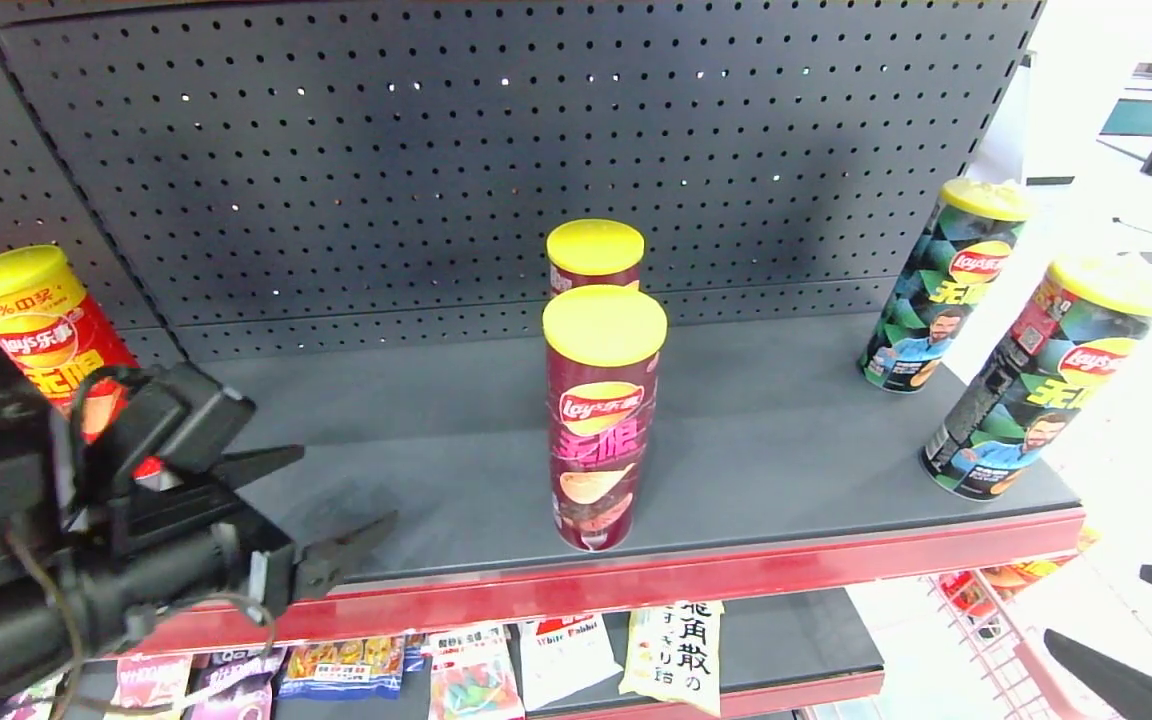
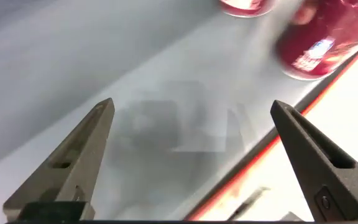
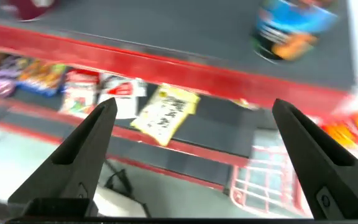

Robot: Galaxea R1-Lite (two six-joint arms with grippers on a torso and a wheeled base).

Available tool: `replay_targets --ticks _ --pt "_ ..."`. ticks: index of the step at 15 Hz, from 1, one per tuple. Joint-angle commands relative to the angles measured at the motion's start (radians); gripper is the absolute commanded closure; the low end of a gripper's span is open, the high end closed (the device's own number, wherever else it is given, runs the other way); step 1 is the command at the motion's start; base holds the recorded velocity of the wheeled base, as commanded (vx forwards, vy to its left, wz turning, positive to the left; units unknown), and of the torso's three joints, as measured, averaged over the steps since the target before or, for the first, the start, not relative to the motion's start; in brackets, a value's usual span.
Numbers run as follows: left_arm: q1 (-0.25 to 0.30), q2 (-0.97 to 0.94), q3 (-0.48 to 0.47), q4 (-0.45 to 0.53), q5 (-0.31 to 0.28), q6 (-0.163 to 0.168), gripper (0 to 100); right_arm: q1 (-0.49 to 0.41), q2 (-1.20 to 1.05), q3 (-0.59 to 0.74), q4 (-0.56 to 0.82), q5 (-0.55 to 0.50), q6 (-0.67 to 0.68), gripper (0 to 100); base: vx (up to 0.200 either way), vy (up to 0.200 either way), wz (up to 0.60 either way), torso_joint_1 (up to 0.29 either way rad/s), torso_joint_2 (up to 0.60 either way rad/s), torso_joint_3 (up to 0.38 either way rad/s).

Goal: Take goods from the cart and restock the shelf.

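Observation:
A maroon chip can with a yellow lid stands near the front of the grey shelf; a second maroon can stands right behind it. My left gripper hovers open and empty over the shelf's front left part, well left of the maroon can. Low at the right, below the shelf edge, my right gripper is open with nothing in it. Its wrist view looks down across the shelf's red front lip and the bottom of a dark can.
Two dark green-patterned cans stand at the shelf's right end, a red can at the left. Snack bags lie on the lower shelf. A red wire cart sits at the lower right. Perforated back panel behind.

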Motion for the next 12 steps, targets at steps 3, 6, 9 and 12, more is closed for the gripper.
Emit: replay_targets --ticks 3,6,9,12 --pt "0.085 -0.624 0.087 0.454 0.216 -0.012 0 -0.112 -0.149 0.045 0.014 -0.013 0.0 0 0.0 0.0 0.0 0.0 0.0 0.0" --pt "0.107 -0.693 0.081 0.494 0.219 0.042 0 -0.138 -0.137 0.037 0.013 -0.025 -0.002 0 0.0 0.0 0.0 0.0 0.0 0.0" --pt "0.11 -0.713 0.079 0.494 0.242 0.051 0 -0.13 -0.117 0.037 0.014 -0.025 -0.013 0 0.0 0.0 0.0 0.0 0.0 0.0" --pt "0.11 -0.722 0.079 0.496 0.257 0.051 0 -0.135 -0.112 0.031 0.016 -0.025 -0.013 0 -0.2 0.0 0.0 0.007 0.01 -0.002"
